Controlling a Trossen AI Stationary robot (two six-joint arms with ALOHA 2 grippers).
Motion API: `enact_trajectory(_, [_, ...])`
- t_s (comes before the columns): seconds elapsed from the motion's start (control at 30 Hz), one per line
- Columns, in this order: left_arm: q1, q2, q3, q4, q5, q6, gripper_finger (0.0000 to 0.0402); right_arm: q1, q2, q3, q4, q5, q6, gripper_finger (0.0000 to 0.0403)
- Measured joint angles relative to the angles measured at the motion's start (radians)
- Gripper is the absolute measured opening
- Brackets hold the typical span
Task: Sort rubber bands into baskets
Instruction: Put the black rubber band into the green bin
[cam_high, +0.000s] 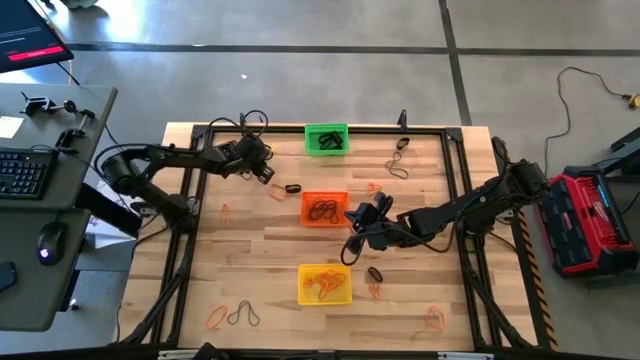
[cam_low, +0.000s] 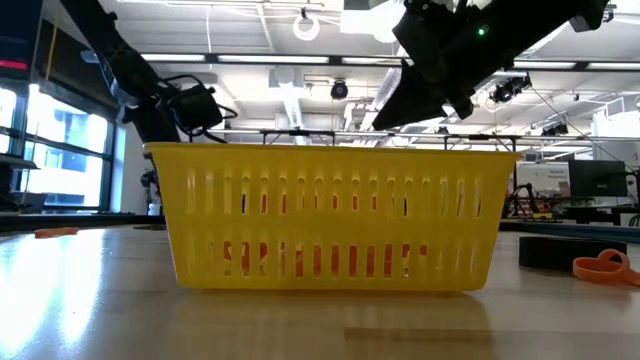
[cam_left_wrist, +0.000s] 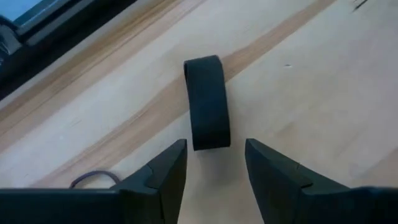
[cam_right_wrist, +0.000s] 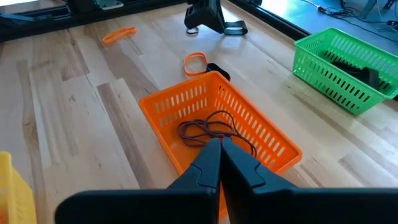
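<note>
A short thick black rubber band (cam_left_wrist: 207, 102) lies flat on the wood left of the orange basket (cam_high: 324, 208). My left gripper (cam_left_wrist: 216, 158) is open just short of it, a fingertip on either side of its near end, touching nothing. My right gripper (cam_right_wrist: 221, 149) is shut and hovers over the orange basket's right rim, above the thin dark bands (cam_right_wrist: 208, 132) lying inside. The green basket (cam_high: 327, 139) at the far side holds black bands. The yellow basket (cam_high: 324, 284) at the near side holds orange ones.
Loose bands lie scattered: orange ones (cam_high: 215, 318) (cam_high: 434, 318) and a thin dark one (cam_high: 243, 316) near the front edge, a thick black one (cam_high: 375, 272) right of the yellow basket, a thick black one and a thin dark one (cam_high: 398, 165) at the far right. A black frame (cam_high: 455, 180) borders the table.
</note>
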Motion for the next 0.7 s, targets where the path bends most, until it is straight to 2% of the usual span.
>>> enact_trajectory(0.27, [0.020, 0.050, 0.000, 0.052, 0.000, 0.017, 0.0148, 0.005, 0.000, 0.000, -0.012, 0.004, 0.000, 0.0000])
enact_trajectory(0.37, [0.024, 0.048, 0.000, 0.052, 0.004, 0.047, 0.0118, 0.007, 0.000, 0.000, -0.014, 0.005, 0.000, 0.0000])
enact_trajectory(0.5, [0.024, 0.034, 0.000, 0.056, 0.009, 0.099, 0.0051, 0.008, 0.000, 0.000, -0.021, 0.009, 0.000, 0.0000])
enact_trajectory(0.57, [0.024, 0.022, 0.000, 0.072, 0.044, 0.112, 0.0017, 0.008, 0.001, 0.000, -0.026, 0.012, 0.000, 0.0000])
enact_trajectory(0.7, [0.021, -0.006, 0.014, 0.081, 0.133, 0.103, 0.0009, 0.006, 0.001, 0.000, -0.028, 0.012, -0.017, 0.0000])
